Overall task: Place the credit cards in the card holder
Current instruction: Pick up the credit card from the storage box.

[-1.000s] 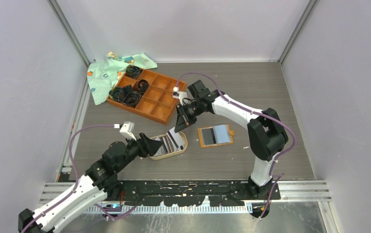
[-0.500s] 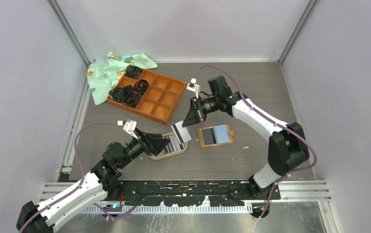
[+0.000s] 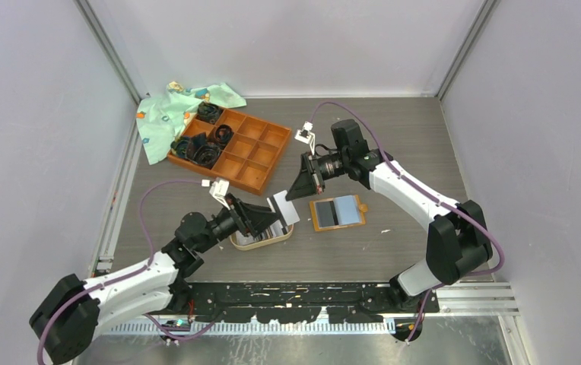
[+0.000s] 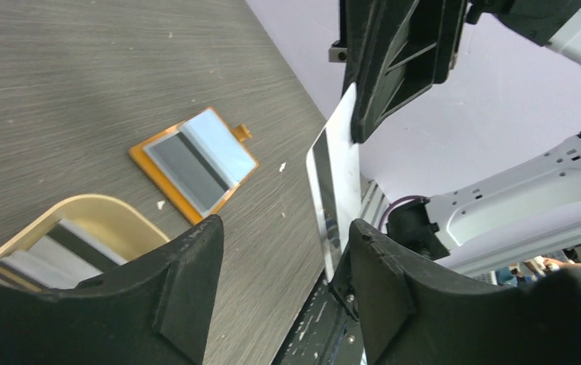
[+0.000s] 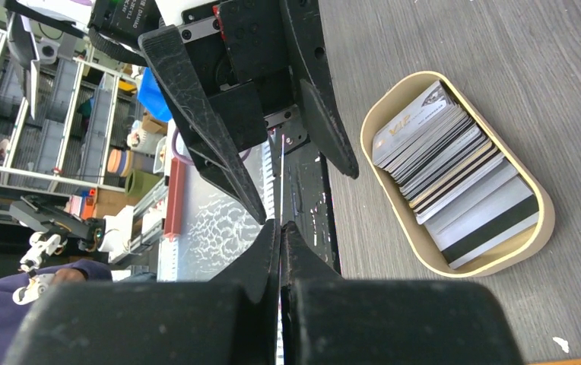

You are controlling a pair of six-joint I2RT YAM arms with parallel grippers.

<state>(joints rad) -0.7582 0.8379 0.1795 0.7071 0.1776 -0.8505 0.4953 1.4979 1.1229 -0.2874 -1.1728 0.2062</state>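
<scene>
The left jaws hide much of the dish (image 3: 265,244).

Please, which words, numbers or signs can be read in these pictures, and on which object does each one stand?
"VIP": on the top grey card in the oval dish; any smaller print there is too blurred to read.
White card in the right gripper: dark stripe only, no text.
Nothing else is readable.

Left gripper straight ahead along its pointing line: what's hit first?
Likely the white, dark-striped plastic card held by the right gripper, hanging just ahead between the open jaws of the left gripper; depth unclear.
</scene>
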